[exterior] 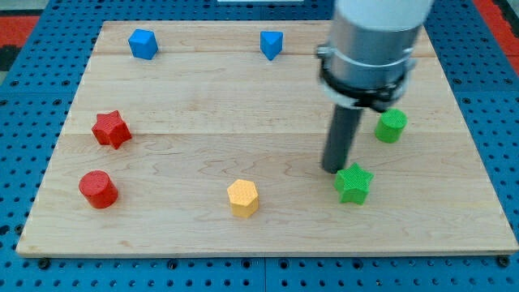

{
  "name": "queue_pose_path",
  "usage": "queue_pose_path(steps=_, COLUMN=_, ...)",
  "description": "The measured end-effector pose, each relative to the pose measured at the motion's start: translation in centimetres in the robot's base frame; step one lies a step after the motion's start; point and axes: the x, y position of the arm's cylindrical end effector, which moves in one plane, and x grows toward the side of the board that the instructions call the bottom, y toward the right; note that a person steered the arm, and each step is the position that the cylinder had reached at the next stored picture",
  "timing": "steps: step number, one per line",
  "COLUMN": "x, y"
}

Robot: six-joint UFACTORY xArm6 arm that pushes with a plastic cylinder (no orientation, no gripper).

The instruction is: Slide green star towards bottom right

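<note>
The green star (pixel 353 182) lies on the wooden board (pixel 203 235) at the view's lower right. My tip (pixel 334 169) is just to the upper left of the star, at or very near its edge. The rod rises from there to the arm's grey body at the view's top right.
A green cylinder (pixel 391 126) sits to the upper right of the star. A yellow hexagon (pixel 242 197) lies at the bottom middle. A red star (pixel 110 129) and a red cylinder (pixel 98 189) are at the left. A blue cube (pixel 143 44) and a blue triangular block (pixel 272 44) are at the top.
</note>
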Motion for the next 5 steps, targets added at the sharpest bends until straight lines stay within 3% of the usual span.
queue_pose_path(steps=1, x=-0.3, y=-1.8)
queue_pose_path(steps=2, x=5.0, y=1.8)
queue_pose_path(steps=3, x=5.6, y=3.8)
queue_pose_path(steps=4, x=4.4, y=0.9)
queue_pose_path(steps=5, x=3.6, y=6.9)
